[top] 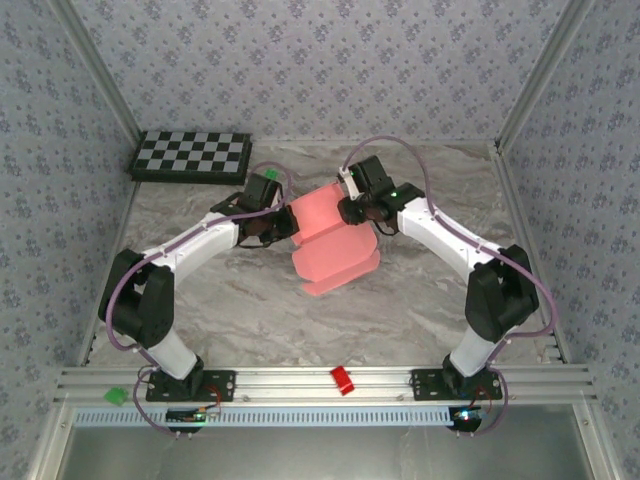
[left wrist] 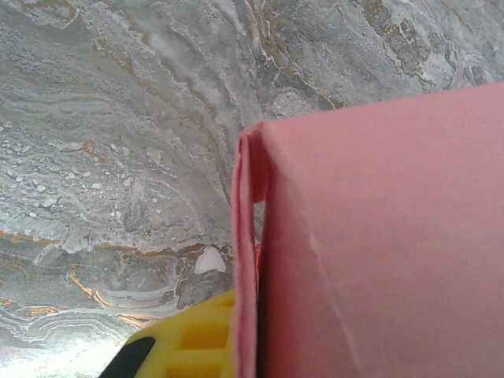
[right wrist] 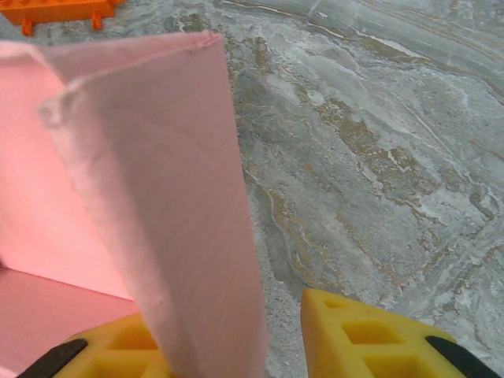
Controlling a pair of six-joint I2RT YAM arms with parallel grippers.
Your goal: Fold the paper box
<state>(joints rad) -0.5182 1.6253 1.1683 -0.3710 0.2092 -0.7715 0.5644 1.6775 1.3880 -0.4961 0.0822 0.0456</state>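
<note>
Marble-patterned tabletop sits inside walls of flowered wallpaper, with a checkerboard lying flat in the far left corner. The paper box, a pink card sheet partly folded, is at the middle of the table between the two arms. Its lower part rests on the surface and its upper panel is raised toward the wrists.

The left gripper meets the box's upper left edge. In the left wrist view a folded pink edge runs straight down beside one yellow finger. The card hides the other finger, and the jaws are clenched on this thin edge.

The right gripper is at the upper right edge of the same panel. In its wrist view a pale pink flap stands upright between the yellow fingers. It lies close to the left one, and bare marble shows between it and the right one. These jaws are parted and are not pinching the flap.

A small red block lies on the aluminium rail at the near edge, well apart from the box.
</note>
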